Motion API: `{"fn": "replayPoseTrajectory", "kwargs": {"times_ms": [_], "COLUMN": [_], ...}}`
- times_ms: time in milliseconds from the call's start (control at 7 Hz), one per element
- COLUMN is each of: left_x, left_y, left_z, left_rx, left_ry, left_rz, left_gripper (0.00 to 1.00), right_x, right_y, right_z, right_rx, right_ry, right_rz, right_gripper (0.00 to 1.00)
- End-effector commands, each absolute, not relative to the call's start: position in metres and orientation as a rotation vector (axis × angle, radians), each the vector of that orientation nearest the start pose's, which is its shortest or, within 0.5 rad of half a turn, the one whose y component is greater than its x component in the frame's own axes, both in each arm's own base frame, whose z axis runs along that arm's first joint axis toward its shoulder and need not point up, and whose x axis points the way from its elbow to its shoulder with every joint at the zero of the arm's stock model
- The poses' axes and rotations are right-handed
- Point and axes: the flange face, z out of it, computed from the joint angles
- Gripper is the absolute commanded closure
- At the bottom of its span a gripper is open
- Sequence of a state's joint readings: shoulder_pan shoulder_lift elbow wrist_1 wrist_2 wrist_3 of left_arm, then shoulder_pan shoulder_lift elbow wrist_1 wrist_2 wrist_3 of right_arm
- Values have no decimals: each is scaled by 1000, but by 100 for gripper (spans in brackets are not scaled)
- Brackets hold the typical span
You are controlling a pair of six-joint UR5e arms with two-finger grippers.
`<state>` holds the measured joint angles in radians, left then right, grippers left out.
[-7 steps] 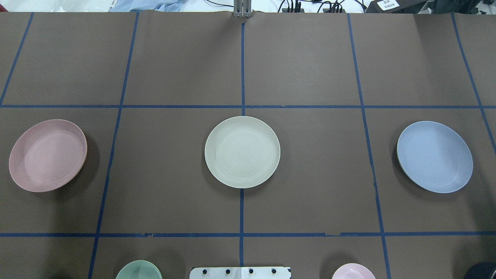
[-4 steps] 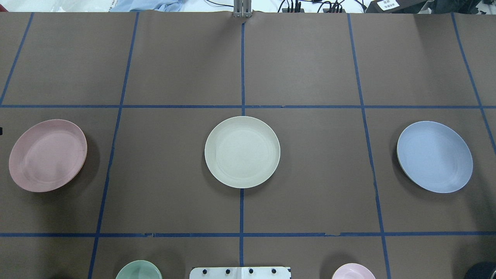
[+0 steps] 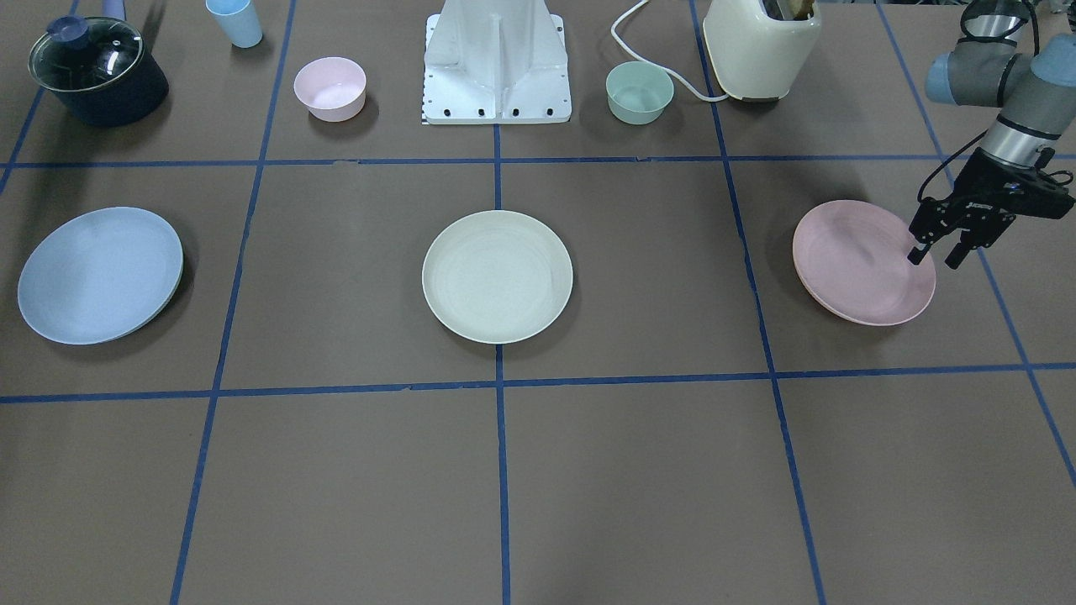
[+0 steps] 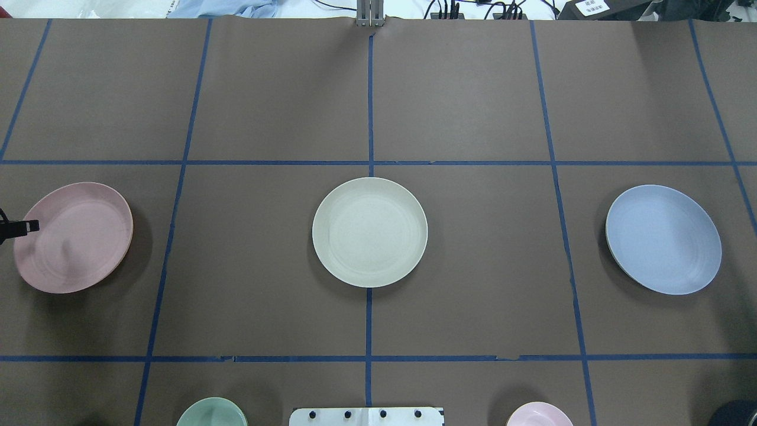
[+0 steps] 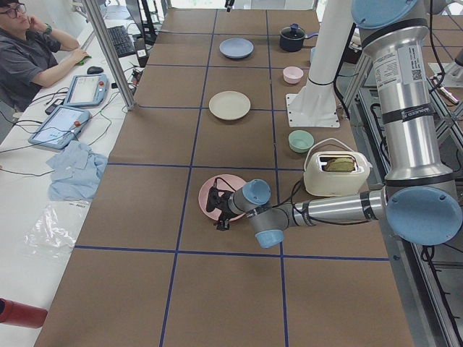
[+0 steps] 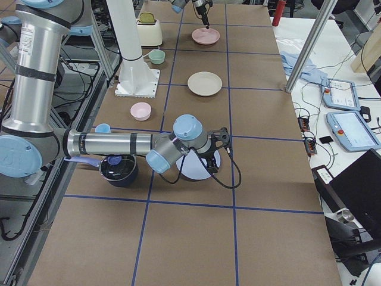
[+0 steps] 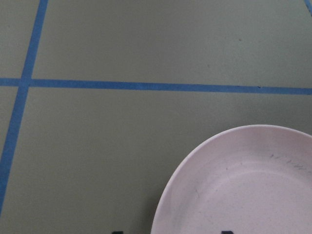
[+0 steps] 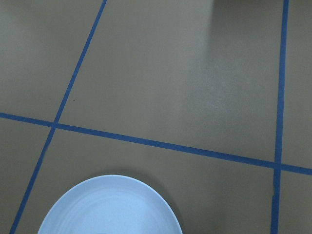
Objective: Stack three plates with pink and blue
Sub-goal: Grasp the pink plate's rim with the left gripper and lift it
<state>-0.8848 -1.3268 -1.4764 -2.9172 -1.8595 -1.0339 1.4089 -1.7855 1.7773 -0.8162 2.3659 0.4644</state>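
exterior front-facing: left pincer (image 3: 936, 255) spread at outer rim of pink plate (image 3: 853, 269).

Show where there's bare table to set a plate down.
Bare: the stretches between the cream plate and the pink plate, between it and the blue plate, and the whole row on the operators' side. Crowded: the row by the robot base, with pot, cup, pink bowl, mint bowl, toaster. The left gripper hangs at the pink plate's rim.

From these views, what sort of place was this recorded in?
Probably a robotics lab: a blue tape grid on the brown-covered table, teach pendants on a side bench, and an operator seated there.
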Motion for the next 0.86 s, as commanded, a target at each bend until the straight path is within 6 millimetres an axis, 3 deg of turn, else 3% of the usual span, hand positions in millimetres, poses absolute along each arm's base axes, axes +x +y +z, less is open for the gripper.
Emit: {"fn": "replayPoseTrajectory", "kwargs": {"times_ms": [0,143,286,429,714], "left_x": [176,180,181,182,192], "left_y": [-375,-373,-373,-374,-376], "left_z": [678,678,678,677,645], "left_rx": [443,438,438,440,422], "left_ry": [921,923,923,923,998], "left_rz": [-174,-165,-164,-161,-107], "left_gripper": [62,86,100,100,100], "right_x": [-6,-7,-7,-7,-7], "right_y": [-427,-427,-427,-427,-427], "right_z": [565,566,567,567,568], "right_rx": [436,434,433,433,430], "right_ry": [-933,-933,-933,-933,-932], "right_rz": [-20,-20,-20,-20,-18], "right_gripper": [0,0,0,0,0]}}
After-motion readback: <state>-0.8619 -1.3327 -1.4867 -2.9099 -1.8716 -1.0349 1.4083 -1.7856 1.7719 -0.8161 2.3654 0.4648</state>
